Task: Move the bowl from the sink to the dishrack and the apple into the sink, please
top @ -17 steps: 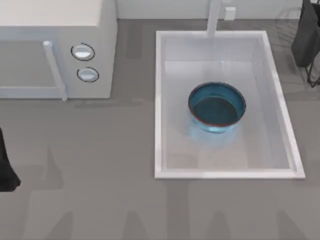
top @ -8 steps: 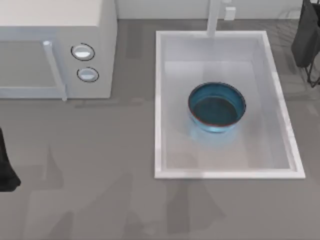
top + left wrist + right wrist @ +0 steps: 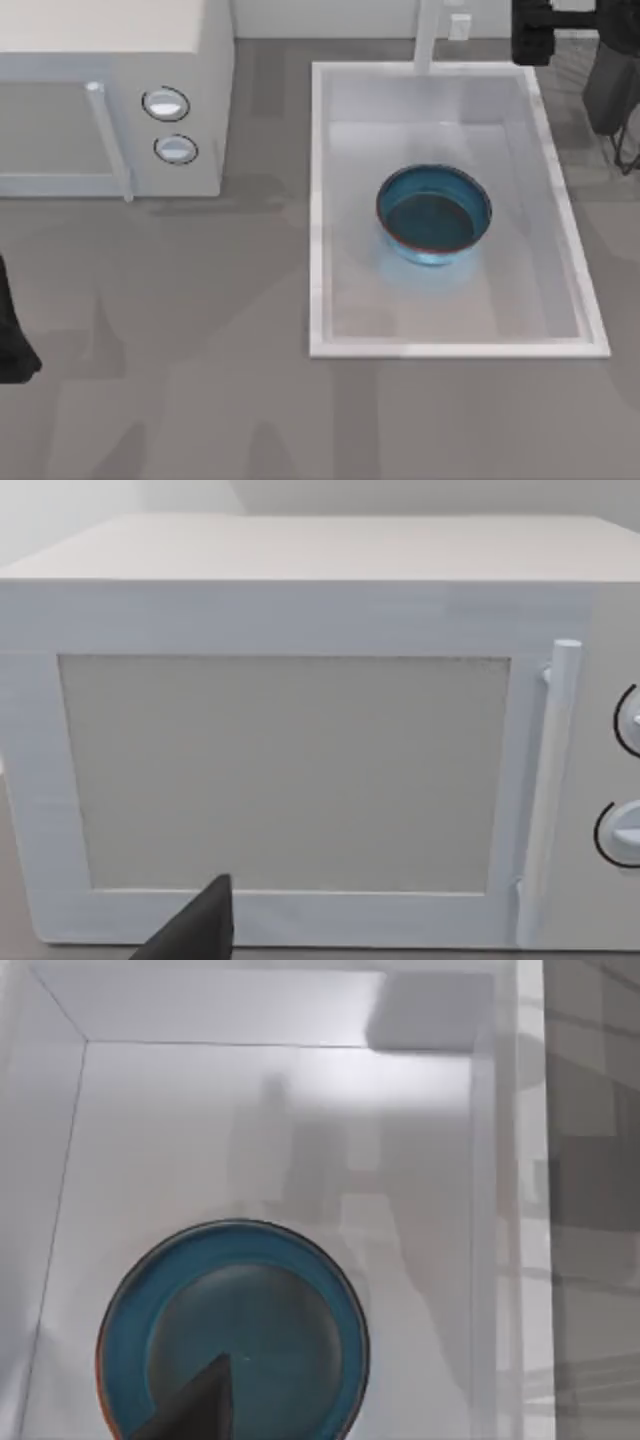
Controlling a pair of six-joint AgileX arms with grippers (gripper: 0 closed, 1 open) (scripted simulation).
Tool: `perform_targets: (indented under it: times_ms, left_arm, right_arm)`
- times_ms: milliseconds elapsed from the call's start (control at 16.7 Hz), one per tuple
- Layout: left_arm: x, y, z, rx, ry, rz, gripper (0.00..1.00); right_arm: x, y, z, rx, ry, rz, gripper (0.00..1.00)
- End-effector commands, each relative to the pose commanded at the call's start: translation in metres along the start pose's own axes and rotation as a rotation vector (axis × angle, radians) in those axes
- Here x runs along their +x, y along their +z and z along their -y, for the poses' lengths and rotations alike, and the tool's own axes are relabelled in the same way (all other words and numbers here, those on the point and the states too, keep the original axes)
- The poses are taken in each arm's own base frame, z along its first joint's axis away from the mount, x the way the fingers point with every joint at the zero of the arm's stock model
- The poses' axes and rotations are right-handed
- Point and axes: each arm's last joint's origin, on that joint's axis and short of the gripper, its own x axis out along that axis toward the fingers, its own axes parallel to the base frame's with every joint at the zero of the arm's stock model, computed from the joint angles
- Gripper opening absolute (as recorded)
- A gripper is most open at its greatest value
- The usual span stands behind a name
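Bowl (image 3: 433, 214): blue, upright, resting on the floor of the sink (image 3: 318, 200) slightly toward its 6 o'clock end, not yet lifted; the dishrack (image 3: 625, 140) shows as dark wire at the table's 2 o'clock corner, the likely destination. Right arm (image 3: 545, 25): at the sink's 1 o'clock corner, wrist camera looking down on the bowl, presumably lining up a grasp; finger state cannot be told. Left arm (image 3: 12, 340): parked at 9 o'clock, facing the microwave (image 3: 110, 100); fingers likewise undeterminable.
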Motion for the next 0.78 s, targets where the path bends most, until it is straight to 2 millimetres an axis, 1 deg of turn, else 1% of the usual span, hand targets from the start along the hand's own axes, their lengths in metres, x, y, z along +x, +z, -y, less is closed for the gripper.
perform_targets:
  times_ms: [120, 360, 480, 600, 660, 780]
  left_arm:
    - [0.0, 0.0, 0.0, 0.0, 0.0, 0.0, 1.0]
    - [0.0, 0.0, 0.0, 0.0, 0.0, 0.0, 1.0]
    - [0.0, 0.0, 0.0, 0.0, 0.0, 0.0, 1.0]
    - [0.0, 0.0, 0.0, 0.0, 0.0, 0.0, 1.0]
    - [0.0, 0.0, 0.0, 0.0, 0.0, 0.0, 1.0]
    - [0.0, 0.0, 0.0, 0.0, 0.0, 0.0, 1.0]
  right_arm:
    - [0.027, 0.003, -0.027, -0.033, 0.037, -0.085, 1.0]
    - [0.06, 0.013, -0.083, -0.068, 0.109, -0.19, 1.0]
    - [0.088, 0.01, -0.107, -0.054, 0.113, -0.263, 1.0]
    - [0.117, 0.0, -0.124, -0.028, 0.091, -0.341, 1.0]
    - [0.128, -0.005, -0.13, -0.012, 0.072, -0.374, 1.0]
    - [0.142, -0.012, -0.14, 0.019, 0.026, -0.416, 1.0]
